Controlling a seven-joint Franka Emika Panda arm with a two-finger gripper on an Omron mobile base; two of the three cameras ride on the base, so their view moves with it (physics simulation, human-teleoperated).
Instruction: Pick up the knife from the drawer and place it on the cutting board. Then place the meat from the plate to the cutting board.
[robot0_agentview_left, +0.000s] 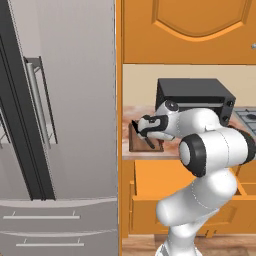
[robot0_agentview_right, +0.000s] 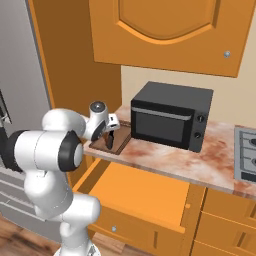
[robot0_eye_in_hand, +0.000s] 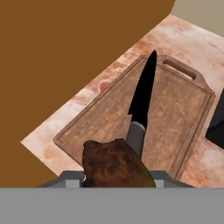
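The dark brown cutting board (robot0_eye_in_hand: 183, 105) lies on the marbled counter, next to the orange cabinet side wall. The black knife (robot0_eye_in_hand: 142, 98) rests flat on it, with its blade toward the board's tab handle. My gripper (robot0_eye_in_hand: 116, 177) hangs just above the board's near end, shut on a brown lump of meat (robot0_eye_in_hand: 114, 164) that hides the knife's handle end. From the base views, the gripper (robot0_agentview_left: 145, 131) (robot0_agentview_right: 109, 136) sits low over the board (robot0_agentview_left: 136, 145) (robot0_agentview_right: 120, 142). Under the counter, the orange drawer (robot0_agentview_right: 135, 227) (robot0_agentview_left: 145, 210) stands pulled open. The plate is out of view.
A black microwave (robot0_agentview_right: 170, 120) (robot0_agentview_left: 195, 97) stands just right of the board. A grey fridge (robot0_agentview_left: 55, 125) fills the left, beyond the cabinet wall. A stove top (robot0_agentview_right: 245, 155) is at the far right, and orange wall cabinets (robot0_agentview_right: 165, 30) hang above.
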